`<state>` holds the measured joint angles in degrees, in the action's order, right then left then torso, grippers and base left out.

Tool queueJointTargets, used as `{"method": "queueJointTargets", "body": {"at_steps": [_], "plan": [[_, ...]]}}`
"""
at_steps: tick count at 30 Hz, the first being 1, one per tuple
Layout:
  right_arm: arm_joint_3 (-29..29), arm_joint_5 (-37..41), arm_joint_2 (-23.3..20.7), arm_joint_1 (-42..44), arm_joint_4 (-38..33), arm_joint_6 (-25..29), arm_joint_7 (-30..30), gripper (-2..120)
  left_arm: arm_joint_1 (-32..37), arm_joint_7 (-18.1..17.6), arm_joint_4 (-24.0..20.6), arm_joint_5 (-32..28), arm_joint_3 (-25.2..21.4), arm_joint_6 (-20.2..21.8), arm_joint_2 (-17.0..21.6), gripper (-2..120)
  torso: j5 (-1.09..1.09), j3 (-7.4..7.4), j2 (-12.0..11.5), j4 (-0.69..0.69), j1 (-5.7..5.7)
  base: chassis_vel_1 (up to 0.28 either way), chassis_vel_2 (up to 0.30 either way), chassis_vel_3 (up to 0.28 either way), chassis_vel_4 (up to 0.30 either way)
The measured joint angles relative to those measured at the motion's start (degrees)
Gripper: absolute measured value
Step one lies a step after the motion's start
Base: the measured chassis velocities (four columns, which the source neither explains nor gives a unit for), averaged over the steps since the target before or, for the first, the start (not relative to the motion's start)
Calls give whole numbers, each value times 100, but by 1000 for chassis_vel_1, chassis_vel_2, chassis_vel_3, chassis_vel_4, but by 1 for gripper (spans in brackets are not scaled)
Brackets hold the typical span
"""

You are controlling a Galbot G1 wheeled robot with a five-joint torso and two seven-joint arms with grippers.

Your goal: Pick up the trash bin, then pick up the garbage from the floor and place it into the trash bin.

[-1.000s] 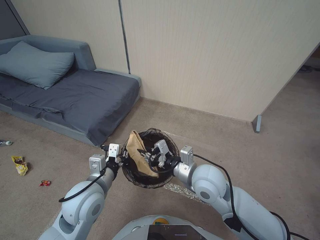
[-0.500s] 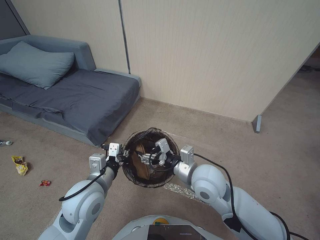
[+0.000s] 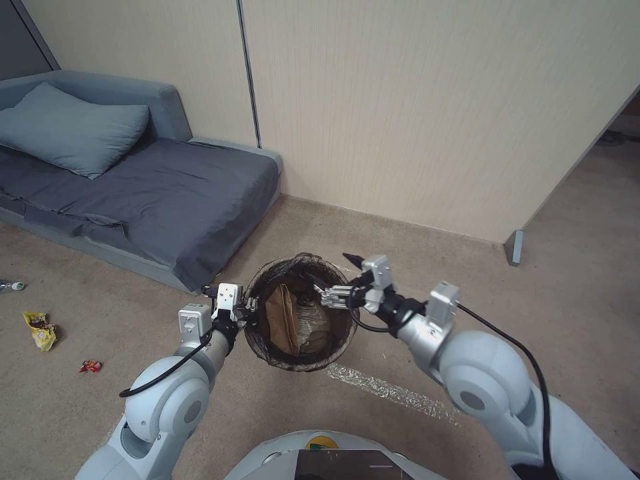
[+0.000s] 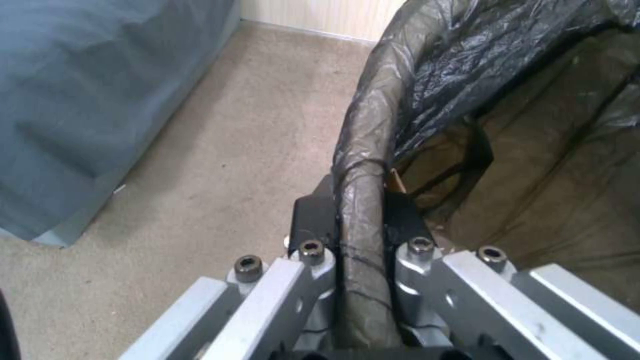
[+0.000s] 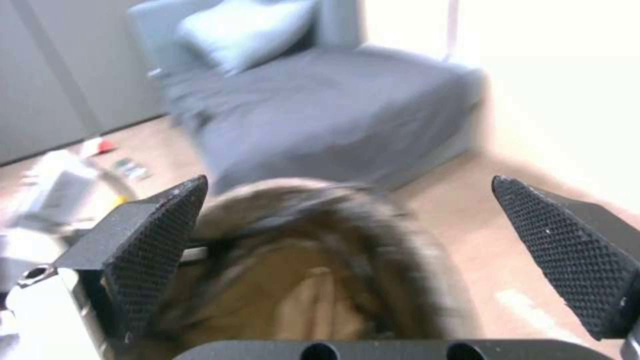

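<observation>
Up front in the head view, our left gripper (image 3: pixel 248 312) pinches the near-left rim of the trash bin (image 3: pixel 298 313), holding it above the carpet (image 3: pixel 567 313) beside the sofa (image 3: pixel 153 193). A tan paper bag (image 3: pixel 283 319) lies inside. Our right gripper (image 3: pixel 333 277) hangs over the bin's right rim, fingers spread and empty. A yellow wrapper (image 3: pixel 39 329) and red wrapper (image 3: pixel 89 365) lie far left. From the left wrist, our fingers (image 4: pixel 313 225) clamp the bag-covered rim. From the right wrist, our pads (image 5: pixel 157 240) stand wide apart above the bin (image 5: pixel 400 260).
</observation>
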<state>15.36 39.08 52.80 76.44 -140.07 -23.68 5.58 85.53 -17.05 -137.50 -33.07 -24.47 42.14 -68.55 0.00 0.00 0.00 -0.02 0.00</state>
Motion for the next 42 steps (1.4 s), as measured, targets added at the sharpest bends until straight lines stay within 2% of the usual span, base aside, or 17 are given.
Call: {"method": "queueJointTargets", "body": {"at_steps": [2,5,6,8,9,11,12,13,16,22,26,35,42], "plan": [[121,-283,60,195,2,201,7,100,-2,-2,1,-11,-13,0,4,5,0,0,0,0,0,0,0,0,0],[551,-965,421,650,206,810,101,100,34,-7,-25,-51,-75,-1,44,5,0,0,0,1,0,0,0,0,0],[551,-965,421,650,206,810,101,100,34,-7,-25,-51,-75,-1,44,5,0,0,0,1,0,0,0,0,0],[719,-1294,643,770,450,1308,173,100,77,-12,-66,-68,-128,0,83,5,0,0,0,2,0,0,0,0,0],[719,-1294,643,770,450,1308,173,100,77,-12,-66,-68,-128,0,83,5,0,0,0,2,0,0,0,0,0],[971,-1761,957,937,632,1692,104,100,99,-22,-101,-83,-184,-1,135,5,-1,0,0,5,0,0,0,0,0],[1163,-2132,1260,1107,724,1911,-15,100,98,-30,-106,-83,-214,-1,162,5,0,0,0,2,0,0,0,0,0],[1163,-2132,1260,1107,724,1911,-15,100,98,-30,-106,-83,-214,-1,162,5,0,0,0,2,0,0,0,0,0],[1591,-2895,1871,1579,916,2452,-303,100,92,-34,-107,-72,-290,-1,167,5,-1,0,0,0,0,0,0,0,0],[2102,-3178,2391,2181,1067,3001,-599,100,129,-25,-107,60,-393,-1,94,5,-2,0,0,0,0,0,0,0,0],[2417,-3213,2584,2415,1235,3334,-718,100,168,-21,-93,206,-465,-2,29,5,-1,0,0,1,0,0,0,0,0],[2791,-2856,2532,2680,1385,3514,-857,100,176,-16,-15,373,-568,-16,19,5,-1,0,0,2,0,40,41,40,41],[2870,-2766,2491,2697,1471,3574,-866,100,201,7,13,403,-639,-19,-16,5,0,0,0,2,0,72,85,75,70]]}}
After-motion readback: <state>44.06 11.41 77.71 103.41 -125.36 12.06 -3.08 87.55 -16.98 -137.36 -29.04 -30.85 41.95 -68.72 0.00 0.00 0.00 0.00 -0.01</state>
